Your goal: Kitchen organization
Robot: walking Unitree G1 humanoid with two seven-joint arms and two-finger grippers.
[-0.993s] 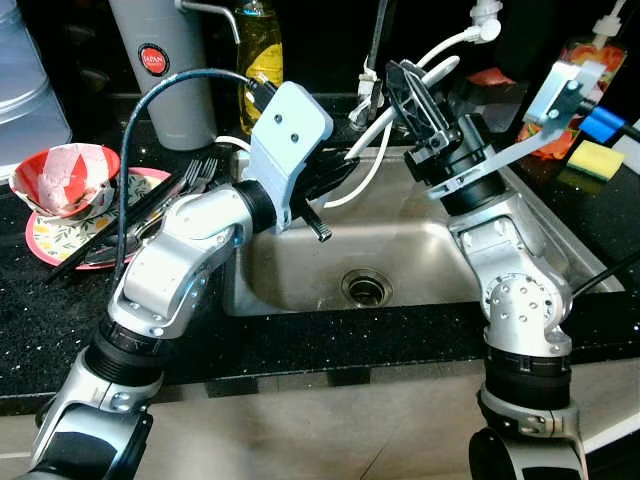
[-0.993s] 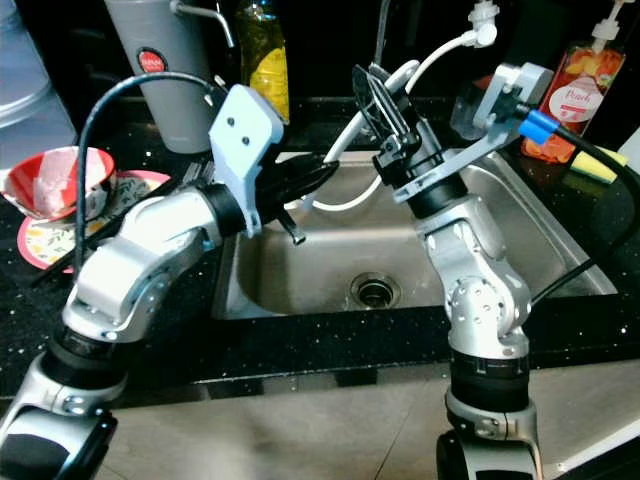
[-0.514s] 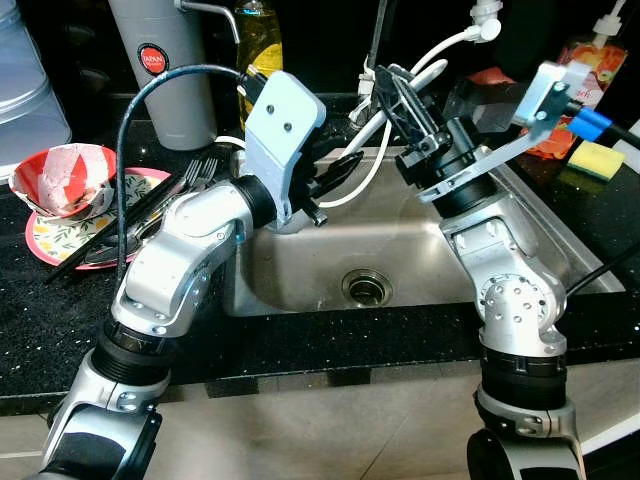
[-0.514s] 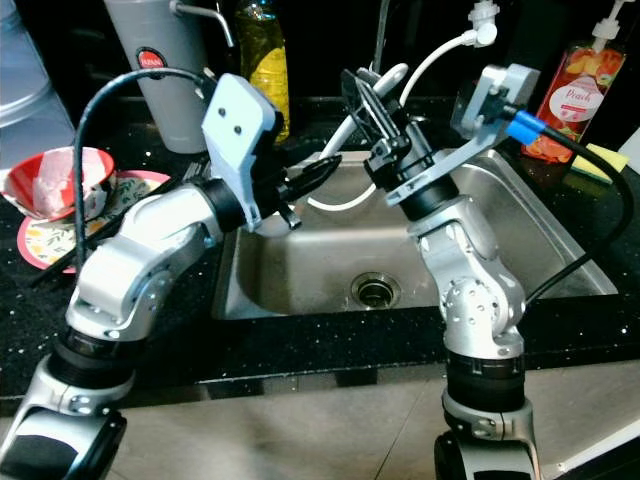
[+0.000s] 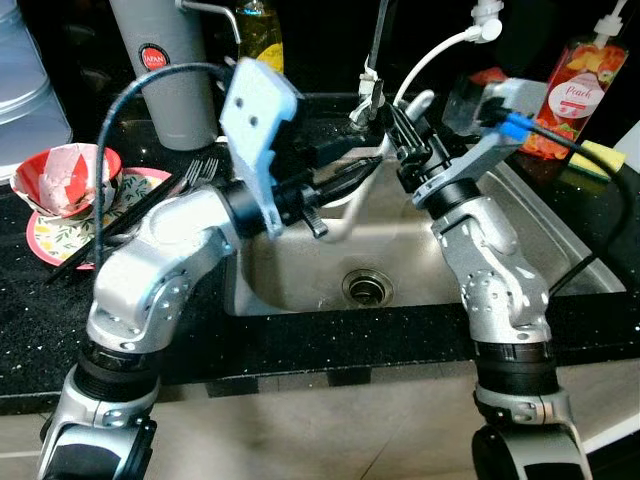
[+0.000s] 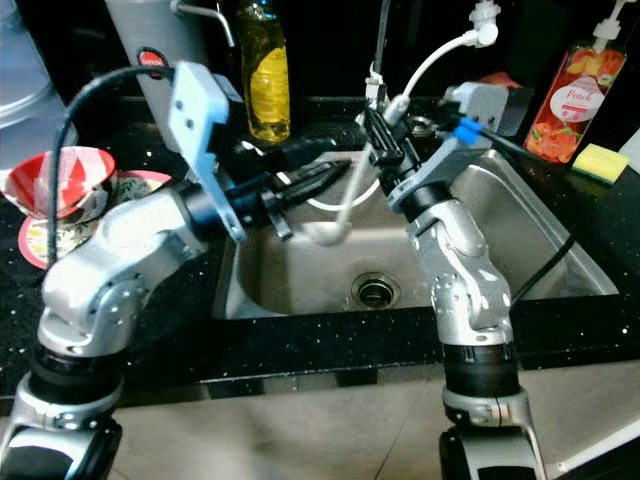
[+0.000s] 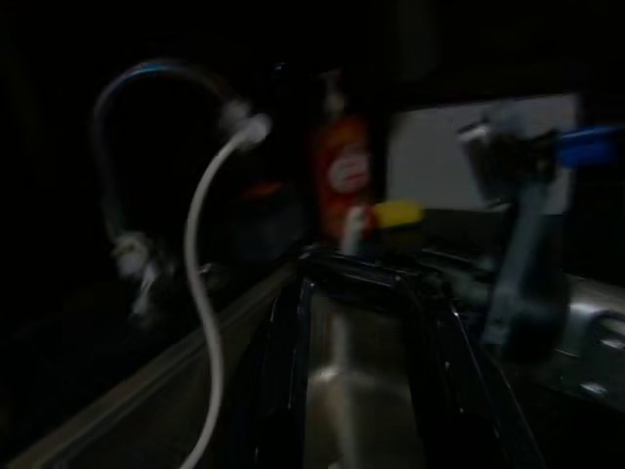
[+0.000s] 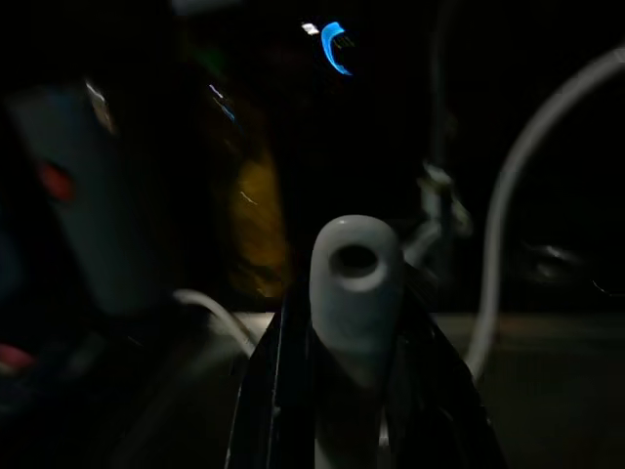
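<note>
My right gripper (image 6: 378,125) is shut on the upper handle of a white ladle (image 6: 352,185) above the steel sink (image 6: 520,240). The ladle slants down to the left, and its bowl (image 6: 325,233) hangs over the basin. In the right wrist view the handle's holed end (image 8: 354,262) sticks out between the two black fingers (image 8: 269,391). My left gripper (image 6: 325,165) reaches in from the left with its fingers apart, their tips close beside the ladle's shaft. In the dark left wrist view its fingers (image 7: 283,371) frame bare sink metal.
A red bowl (image 5: 62,175) sits on a patterned plate (image 5: 45,235) with forks (image 5: 195,175) and chopsticks at the left. Behind stand a grey flask (image 5: 165,70), a yellow soap bottle (image 6: 262,70), the tap with its white hose (image 6: 440,55), an orange pump bottle (image 6: 568,95) and a yellow sponge (image 6: 598,160).
My right gripper has swung left and tipped the ladle, so its bowl now hangs low over the sink. My left wrist has turned and risen, with its fingers pointing at the ladle.
</note>
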